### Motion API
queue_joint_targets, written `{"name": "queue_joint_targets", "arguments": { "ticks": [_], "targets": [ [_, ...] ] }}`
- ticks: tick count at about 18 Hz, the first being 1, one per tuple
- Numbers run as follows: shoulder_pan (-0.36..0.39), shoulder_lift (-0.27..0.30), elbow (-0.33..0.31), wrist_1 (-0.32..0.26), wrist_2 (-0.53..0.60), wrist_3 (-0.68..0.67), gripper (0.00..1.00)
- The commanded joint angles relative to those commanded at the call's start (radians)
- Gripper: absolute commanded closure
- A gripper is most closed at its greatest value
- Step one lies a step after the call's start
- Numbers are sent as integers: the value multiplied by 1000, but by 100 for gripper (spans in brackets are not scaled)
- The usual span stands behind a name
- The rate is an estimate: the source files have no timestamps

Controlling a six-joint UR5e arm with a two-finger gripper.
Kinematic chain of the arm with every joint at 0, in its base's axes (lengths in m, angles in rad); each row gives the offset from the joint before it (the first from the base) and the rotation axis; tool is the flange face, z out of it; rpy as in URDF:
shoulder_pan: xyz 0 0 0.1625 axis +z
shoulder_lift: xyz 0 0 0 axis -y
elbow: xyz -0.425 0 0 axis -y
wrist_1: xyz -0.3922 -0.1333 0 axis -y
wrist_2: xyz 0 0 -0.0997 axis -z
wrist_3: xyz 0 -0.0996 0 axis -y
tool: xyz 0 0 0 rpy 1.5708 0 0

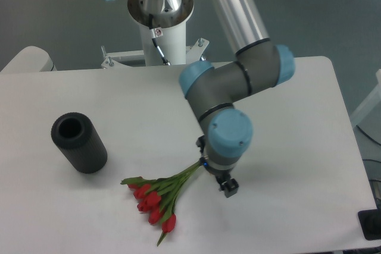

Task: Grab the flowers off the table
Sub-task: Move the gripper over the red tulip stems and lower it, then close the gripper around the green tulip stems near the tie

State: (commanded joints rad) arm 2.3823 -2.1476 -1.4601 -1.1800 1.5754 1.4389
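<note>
Your tulip bunch (pixel 156 194) lies flat on the tabletop (pixel 309 147), low and centre in the frame, so nothing is lifted yet. The hand (pixel 228 186) sits over the stem ends, at lower centre-right; it is open. Grasping and lifting look to be left. Count: one bunch, about five red buds, one black cylinder (pixel 78 142) at left, one arm.

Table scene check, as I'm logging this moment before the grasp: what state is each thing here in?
flowers: lying flat on the table, stem ends hidden under the arm's wrist, not lifted.
black cylinder: standing upright, open end up, apart from the flowers.
pincer: low over the table beside the stems; it is open.
</note>
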Motion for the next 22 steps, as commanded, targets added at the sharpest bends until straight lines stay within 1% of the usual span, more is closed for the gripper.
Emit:
{"name": "queue_joint_targets", "arguments": {
  "ticks": [3, 5, 7, 11, 13, 15, 16, 17, 19, 21, 22],
  "targets": [
    [-3, 2, -66, 83, 0, -2, 0],
    [-14, 2, -86, 117, 0, -23, 0],
    [-18, 2, -104, 126, 0, -63, 0],
    [-34, -3, -108, 129, 0, -135, 0],
    [-44, -9, -120, 152, 2, -166, 0],
    [-52, -14, -129, 195, 2, -210, 0],
    [-54, -14, -129, 200, 2, -221, 4],
    [-54, -14, -131, 200, 2, -222, 17],
    [-54, -14, -129, 201, 2, -215, 33],
    [-54, -14, -126, 201, 5, -209, 53],
    [-52, -14, -118, 201, 9, -206, 59]
  ]
}}
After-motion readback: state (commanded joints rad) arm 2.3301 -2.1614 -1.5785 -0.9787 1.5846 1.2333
